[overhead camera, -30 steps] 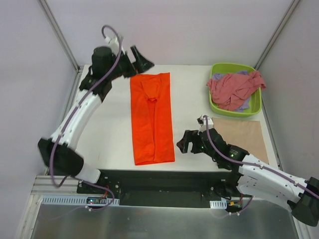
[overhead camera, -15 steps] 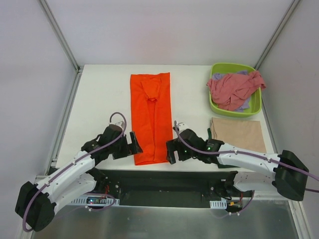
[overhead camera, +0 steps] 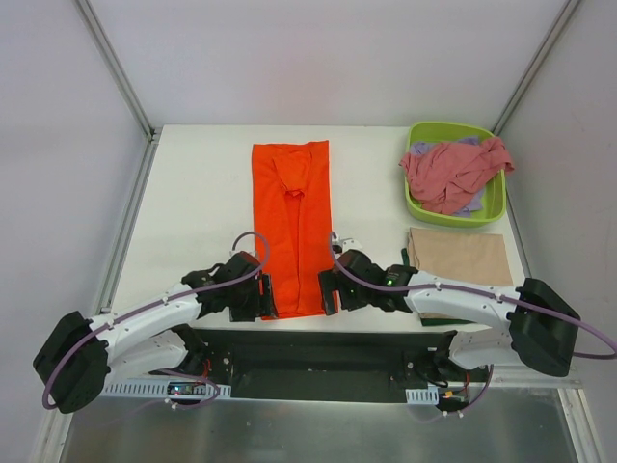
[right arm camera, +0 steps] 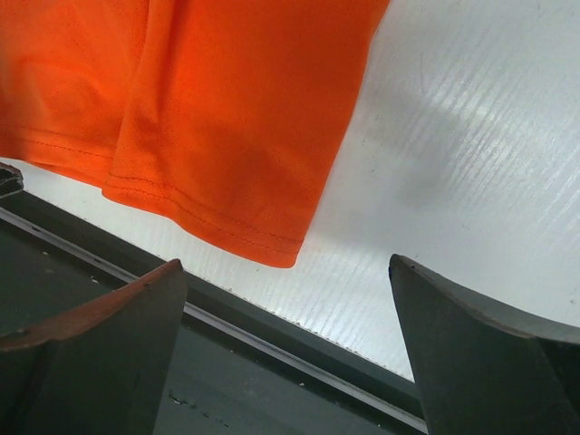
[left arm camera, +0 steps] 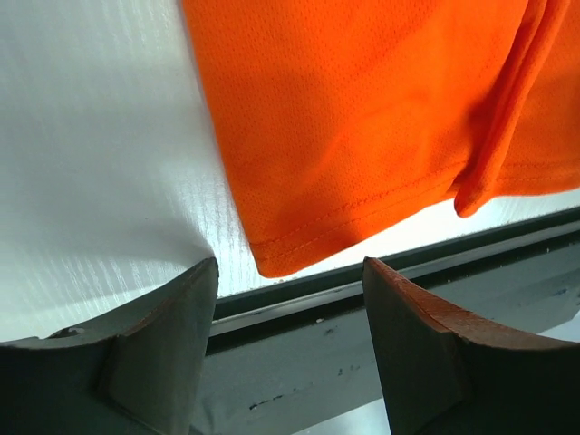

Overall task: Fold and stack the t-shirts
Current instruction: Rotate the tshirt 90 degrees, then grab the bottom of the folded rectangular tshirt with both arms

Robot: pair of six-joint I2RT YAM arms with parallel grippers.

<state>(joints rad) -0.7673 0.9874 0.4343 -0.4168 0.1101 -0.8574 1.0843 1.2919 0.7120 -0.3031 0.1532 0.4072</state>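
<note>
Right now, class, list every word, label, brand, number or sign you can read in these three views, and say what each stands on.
No text can be read in any view.
Orange t-shirt: plain, no print or visible tag.
Tan t-shirt: plain.
Pink t-shirt and green tub: no label visible.
Front rail: any small markings are too small to read.

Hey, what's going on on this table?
Two robot arms are folding shirts. The orange t-shirt lies folded into a long strip, and the left tool and right tool sit open at its two near corners, gripping nothing yet. A tan shirt lies folded to its right; more wait in the green tub.
</note>
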